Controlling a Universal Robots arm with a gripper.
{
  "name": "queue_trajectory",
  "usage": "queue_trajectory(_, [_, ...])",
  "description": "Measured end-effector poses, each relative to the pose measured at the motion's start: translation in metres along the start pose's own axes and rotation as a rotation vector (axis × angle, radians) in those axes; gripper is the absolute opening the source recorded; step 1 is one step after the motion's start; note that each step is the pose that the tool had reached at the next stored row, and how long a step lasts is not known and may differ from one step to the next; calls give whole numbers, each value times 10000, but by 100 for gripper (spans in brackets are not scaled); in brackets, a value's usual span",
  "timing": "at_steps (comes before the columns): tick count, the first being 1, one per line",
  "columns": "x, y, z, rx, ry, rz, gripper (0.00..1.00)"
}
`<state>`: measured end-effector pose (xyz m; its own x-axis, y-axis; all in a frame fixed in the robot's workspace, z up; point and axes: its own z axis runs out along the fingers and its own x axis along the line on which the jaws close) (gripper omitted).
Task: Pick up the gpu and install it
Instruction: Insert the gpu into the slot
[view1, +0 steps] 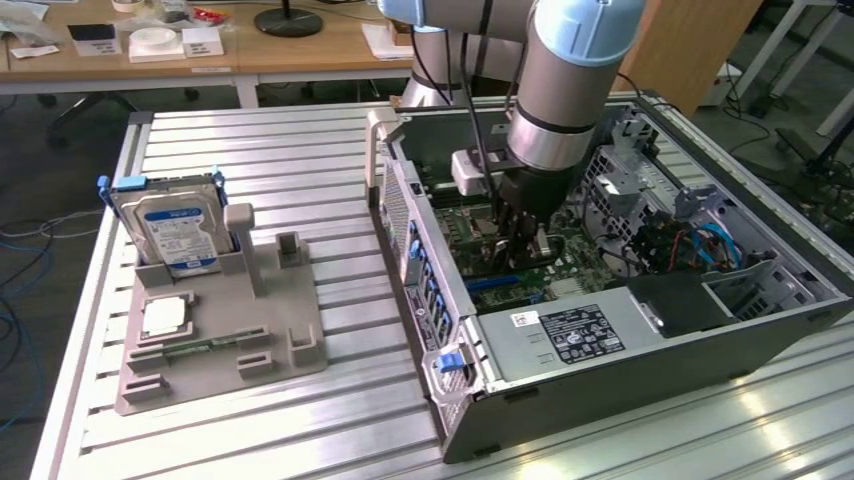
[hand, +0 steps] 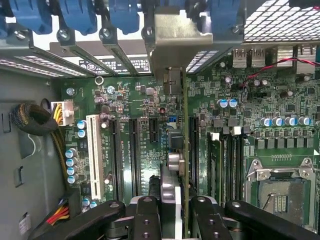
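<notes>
Gpu (hand: 174, 165), a thin dark card seen edge-on with a silvery metal end bracket, stands upright over the green motherboard (hand: 130, 100) inside the open grey metal computer case (view1: 641, 390). The hand (hand: 175, 212) is clamped on it, a black finger on each side. The arm reaches straight down into the case, which sits on the ribbed aluminium table (view1: 240, 150).

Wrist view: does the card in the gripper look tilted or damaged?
Nothing stands out. The thin dark gpu card with its silvery end bracket runs straight, parallel to the long black motherboard slots, clamped in the black gripper.
</notes>
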<state>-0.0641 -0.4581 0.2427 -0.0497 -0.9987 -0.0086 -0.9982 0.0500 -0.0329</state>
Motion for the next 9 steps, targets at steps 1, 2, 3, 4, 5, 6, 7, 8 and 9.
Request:
queue_trajectory(1, [0,0,1,0,-2,1,28])
queue_trajectory(2, [0,1,2,1,-2,2,28])
queue_trajectory(3, [0,3,3,1,-3,3,28])
queue_trajectory(4, [0,7,4,1,-2,5,28])
queue_trajectory(5, [-1,7,10,2,-6,4,28])
queue_trajectory(6, [1,6,14,2,-5,1,28])
queue_trajectory(7, [5,7,19,1,-4,2,28])
queue_trajectory(8, [8,7,26,-1,-3,3,28])
queue_trajectory(9, [11,7,32,-4,-3,3,28])
